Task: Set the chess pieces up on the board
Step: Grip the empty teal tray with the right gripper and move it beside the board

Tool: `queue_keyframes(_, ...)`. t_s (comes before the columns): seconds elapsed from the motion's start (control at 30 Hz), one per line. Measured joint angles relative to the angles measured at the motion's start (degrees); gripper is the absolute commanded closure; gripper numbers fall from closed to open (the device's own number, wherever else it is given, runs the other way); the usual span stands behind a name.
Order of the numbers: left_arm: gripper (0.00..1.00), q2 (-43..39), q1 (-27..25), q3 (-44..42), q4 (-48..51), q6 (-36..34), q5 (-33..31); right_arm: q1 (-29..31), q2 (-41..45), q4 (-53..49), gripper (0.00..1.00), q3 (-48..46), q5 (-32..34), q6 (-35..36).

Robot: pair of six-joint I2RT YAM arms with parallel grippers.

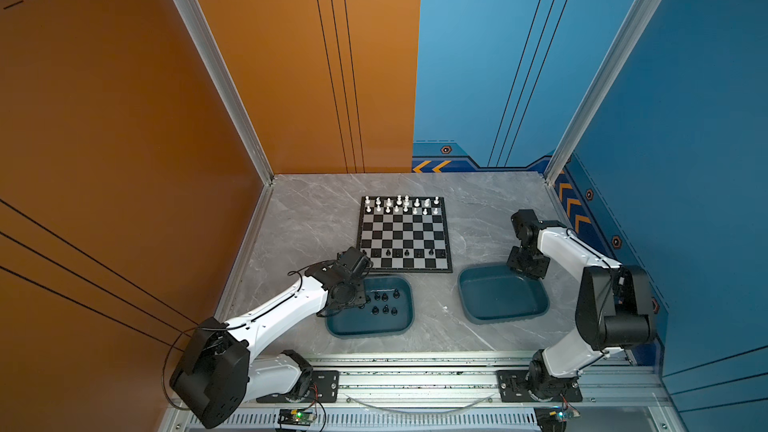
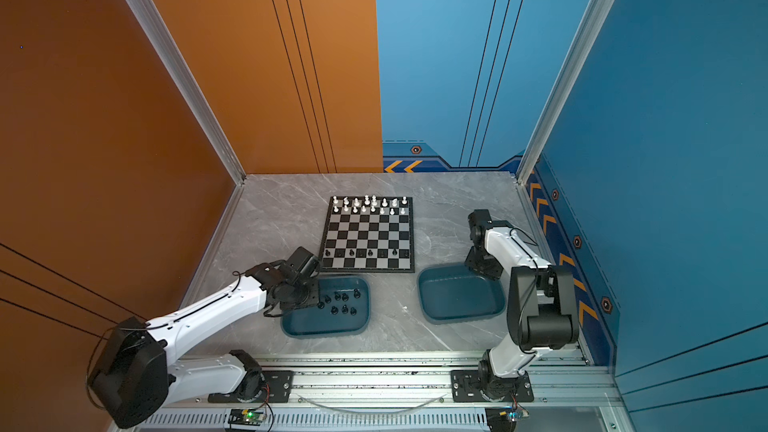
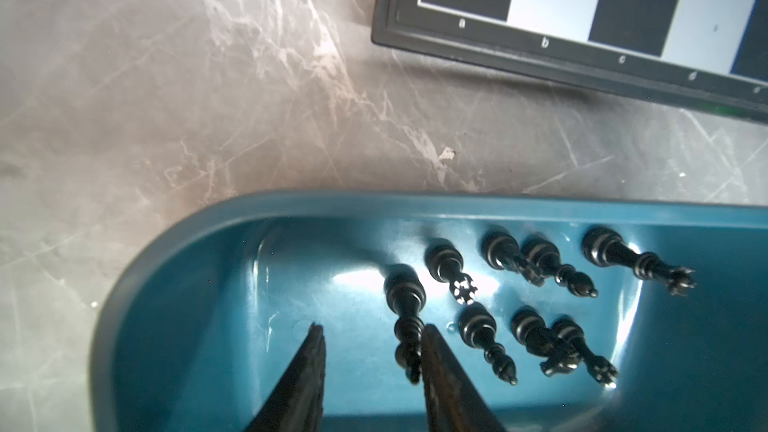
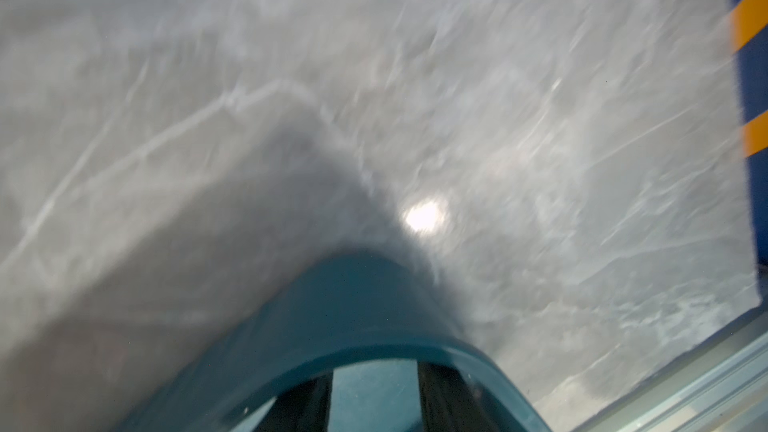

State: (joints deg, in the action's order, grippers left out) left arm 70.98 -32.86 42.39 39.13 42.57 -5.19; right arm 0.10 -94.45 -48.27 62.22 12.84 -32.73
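The left claw point(image 3: 372, 328) hangs part open, empty, inside the left tray point(image 3: 166, 268) at lower frame, black chess pieces point(image 3: 405, 309) crowding one finger point(image 3: 440, 367); right claw point(image 4: 374, 376) part open, empty, inside the right tray point(image 4: 357, 305); board point(image 1: 405, 234) mid-frame

Both arms angled down; left pincer point(image 3: 374, 332) parted, right pincer point(image 4: 374, 369) parted.

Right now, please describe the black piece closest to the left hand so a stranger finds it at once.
Find the teal tray holding black pieces, in front of the board. The tall piece stands at the group's edge, the only one right beside the left hand.
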Motion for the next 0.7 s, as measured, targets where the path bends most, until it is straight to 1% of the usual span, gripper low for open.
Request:
queue_keyframes(0.13, 0.6, -0.1, 1.0, 0.6, 0.2, -0.5, 0.8, -3.7, -4.9, 2.0, 0.62, 5.0, 3.3, -2.1)
queue_keyframes(0.27, 0.6, 0.0, 1.7, 1.3, 0.5, -0.8, 1.1, -6.6, -13.5, 2.5, 0.62, 16.3, 5.5, -3.3)
queue_keyframes(0.37, 0.59, 0.0, 2.0, 2.0, 0.6, -1.0, 1.4, -8.1, -18.7, 3.8, 0.57, 22.8, 5.4, -3.8)
queue_keyframes(0.47, 0.58, 0.0, 2.2, 2.7, 0.9, -1.0, 1.4, -8.4, -20.1, 4.4, 0.45, 25.0, 5.4, -3.3)
queue_keyframes(0.5, 0.58, 0.0, 2.2, 2.8, 0.9, -1.0, 1.6, -7.8, -20.1, 4.3, 0.38, 25.4, 5.4, -3.0)
queue_keyframes(0.57, 0.58, 0.0, 2.2, 3.1, 1.0, -1.0, 1.9, -5.9, -19.8, 4.2, 0.19, 26.4, 4.9, -2.6)
queue_keyframes(0.6, 0.58, 0.0, 2.2, 3.1, 1.0, -1.0, 2.1, -4.4, -19.5, 3.9, 0.13, 26.8, 4.4, -2.0)
queue_keyframes(0.7, 0.58, 0.0, 2.1, 3.1, 1.0, -1.0, 2.5, 0.6, -17.4, 2.3, 0.05, 27.6, 2.6, -1.0)
